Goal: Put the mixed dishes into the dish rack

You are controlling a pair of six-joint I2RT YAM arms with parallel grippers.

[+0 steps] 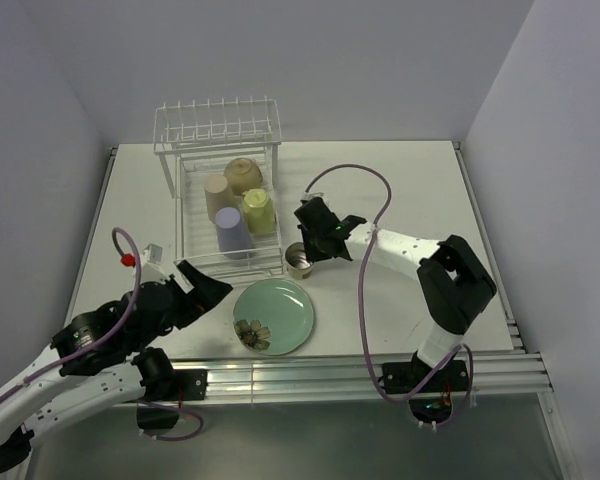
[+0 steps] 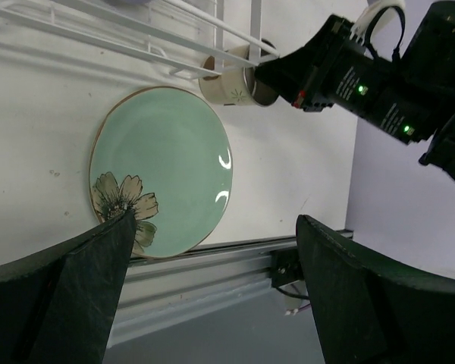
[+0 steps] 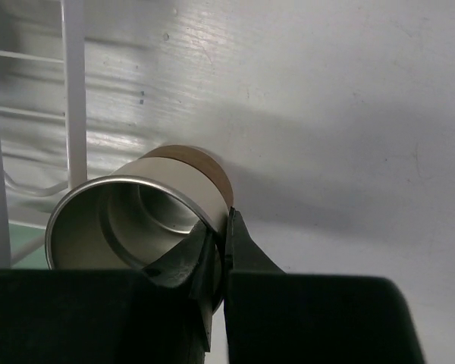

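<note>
Left gripper (image 1: pixel 204 285): nearest of all, at the table's near left, its jaws standing wide apart and holding nothing; the left wrist view looks between the two dark fingers (image 2: pixel 91 273) at the plate.
Mint-green plate (image 1: pixel 273 316): flat on the table (image 1: pixel 410 190) close to the near edge, just right of the left gripper, its flower motif on the near-left part; it is outside the rack.
Small metal cup (image 1: pixel 298 261): on the table just beyond the plate, beside the rack's near right corner, mouth up; whether it is lifted off the surface cannot be told.
Right gripper (image 3: pixel 220 243): closed on the cup's rim, pinching the wall with one finger inside and one outside.
Dish rack (image 1: pixel 180 215): white wire, left of centre, running away from the arms, with the raised row of prongs at its far end.
Inside the rack: lavender cup (image 1: pixel 232 232) nearest, then yellow-green mug (image 1: pixel 259 212) and tan cup (image 1: pixel 217 197), with the cream bowl (image 1: pixel 243 175) farthest.
</note>
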